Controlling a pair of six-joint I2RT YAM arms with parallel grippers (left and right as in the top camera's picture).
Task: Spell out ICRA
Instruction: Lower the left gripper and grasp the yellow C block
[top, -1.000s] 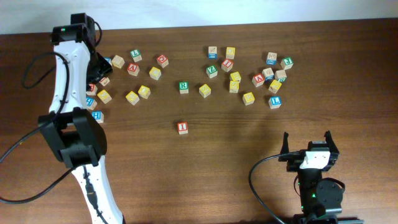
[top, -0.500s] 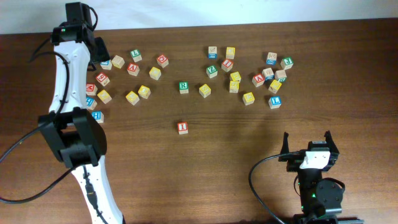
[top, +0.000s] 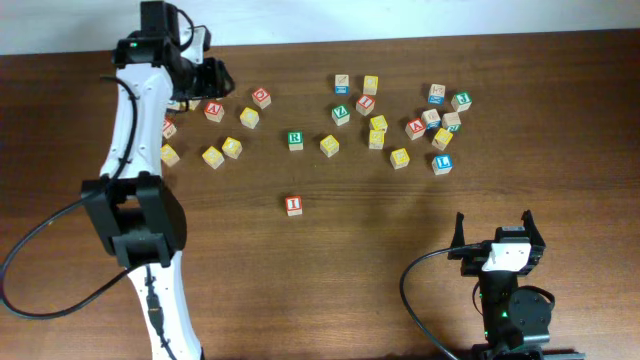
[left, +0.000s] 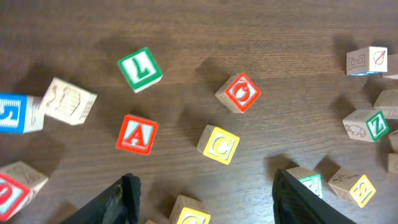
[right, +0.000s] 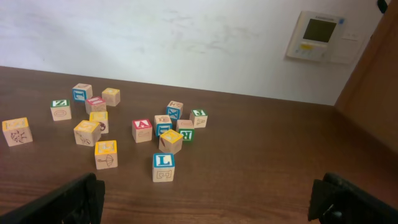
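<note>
Left gripper (left: 205, 186): fingers spread, nothing between, hovering over left cluster. Yellow C cube (left: 219, 144) on table just ahead of fingertips, near centreline, faces seemingly diagonal to jaws. Red A cube (left: 137, 134) just left of it. Right gripper (right: 211, 199): fingers spread wide, well apart from the cubes. Left arm nearer.

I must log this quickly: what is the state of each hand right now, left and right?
Left hand: open, holding nothing.
Right hand: open wide, holding nothing.
</note>
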